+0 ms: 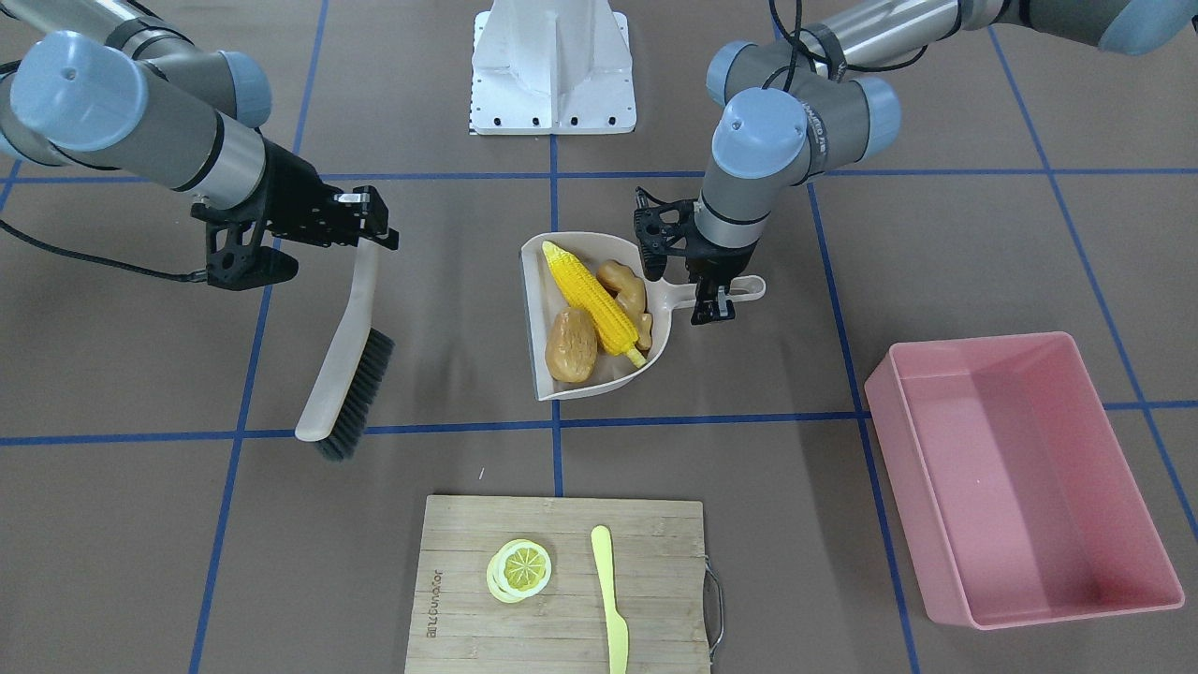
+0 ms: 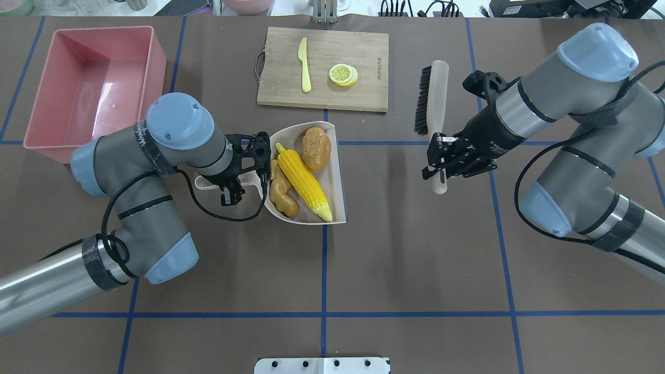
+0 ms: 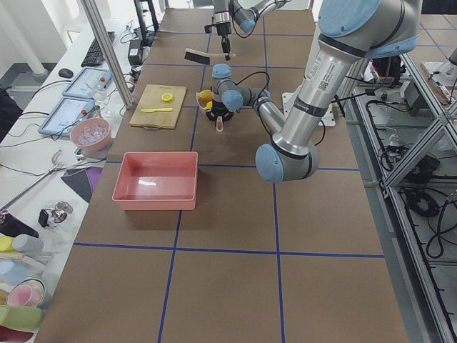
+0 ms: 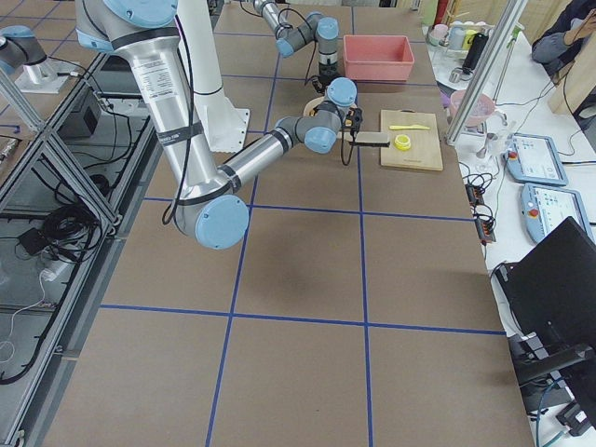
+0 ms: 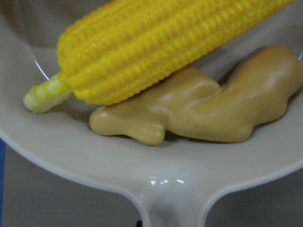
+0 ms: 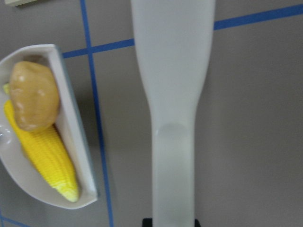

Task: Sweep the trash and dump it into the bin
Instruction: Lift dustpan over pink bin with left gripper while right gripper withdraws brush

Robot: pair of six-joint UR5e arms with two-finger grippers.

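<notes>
The trash lies in a beige dustpan (image 1: 538, 281) (image 2: 340, 176) near the table's middle: a yellow corn cob (image 1: 594, 300) (image 2: 304, 182), a brown potato (image 1: 571, 344) (image 2: 316, 148) and a tan ginger root (image 1: 625, 288) (image 2: 283, 195). My left gripper (image 1: 709, 301) (image 2: 228, 184) is shut on the dustpan's handle (image 1: 749, 288). Its wrist view shows the corn (image 5: 161, 47) over the ginger (image 5: 213, 113). My right gripper (image 1: 365, 225) (image 2: 439, 162) is shut on a brush (image 1: 346, 374) (image 2: 434, 93), held apart from the pan. The pink bin (image 1: 1029, 487) (image 2: 93, 83) stands empty beyond my left arm.
A wooden cutting board (image 1: 468, 562) (image 2: 363, 57) at the far edge carries a lemon slice (image 1: 519, 569) (image 2: 343, 74) and a yellow knife (image 1: 613, 599) (image 2: 304, 65). The white robot base (image 1: 552, 65) is on the near side. The right wrist view shows the brush handle (image 6: 173, 94) beside the pan.
</notes>
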